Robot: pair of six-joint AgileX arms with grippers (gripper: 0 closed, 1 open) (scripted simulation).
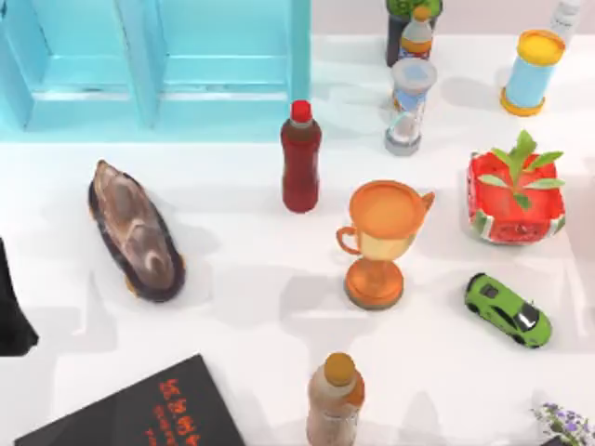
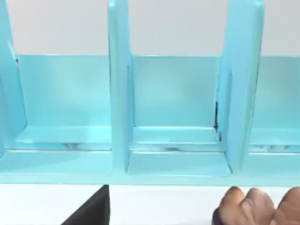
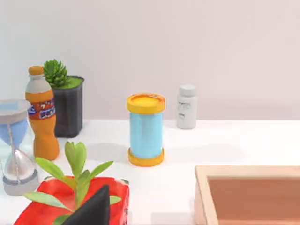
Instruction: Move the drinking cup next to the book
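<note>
Overhead first: the book (image 1: 139, 409) lies flat at the near-left edge of the table (image 1: 251, 307), partly cut off by the frame, with bare surface along its right side. That bare strip is probably where the drinking cup is meant to go. Where the cup itself stands cannot be told from these views. The orange trophy goblet (image 1: 379, 242) at centre and the light-blue cylinder (image 1: 532, 72) at far right are different items and should be left alone. A red bottle (image 1: 300, 158), a brown shell-like object (image 1: 135, 232), a green toy car (image 1: 508, 309) and an orange-capped bottle (image 1: 335, 400) crowd the middle, so any carry path toward the book would likely need height. The left arm (image 1: 11, 311) sits at the left edge, beside the book.

Left wrist view: the left gripper (image 2: 91, 211) shows as a dark wedge pointing toward the blue rack (image 2: 173, 117); whether it is spread or pressed together cannot be told. The shell-like object lies off to its right.

Right wrist view: the right gripper (image 3: 91, 208) hangs on the near side of a red planter (image 3: 47, 201), facing the light-blue cylinder, an hourglass (image 3: 16, 150) and a wooden box (image 3: 248, 192). Its state cannot be told either. Judged from this, neither arm has begun a grasp, and the cup has to be located first.
</note>
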